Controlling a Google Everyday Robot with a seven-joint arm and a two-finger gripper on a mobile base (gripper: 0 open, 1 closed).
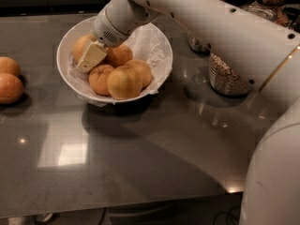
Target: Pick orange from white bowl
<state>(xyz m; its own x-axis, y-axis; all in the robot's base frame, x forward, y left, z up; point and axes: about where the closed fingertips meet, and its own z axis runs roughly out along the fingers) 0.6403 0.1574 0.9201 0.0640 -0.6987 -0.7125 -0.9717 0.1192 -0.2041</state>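
Note:
The white bowl [159,48], lined with crinkled white plastic, stands at the back left of the dark table and holds several round fruits. The orange [124,82], the largest and palest, lies at the bowl's front. Smaller, deeper-orange fruits lie beside it [100,78] and behind it [118,55]. My gripper [91,57] reaches down into the bowl's left half from the upper right. Its cream tip rests among the fruits on the left, just up and left of the orange and apart from it. It holds nothing that I can see.
Two more orange fruits [9,78] lie on the table at the far left. Two glass jars of grain [226,74] stand to the right of the bowl, under my arm. The table's front edge [117,205] runs along the bottom.

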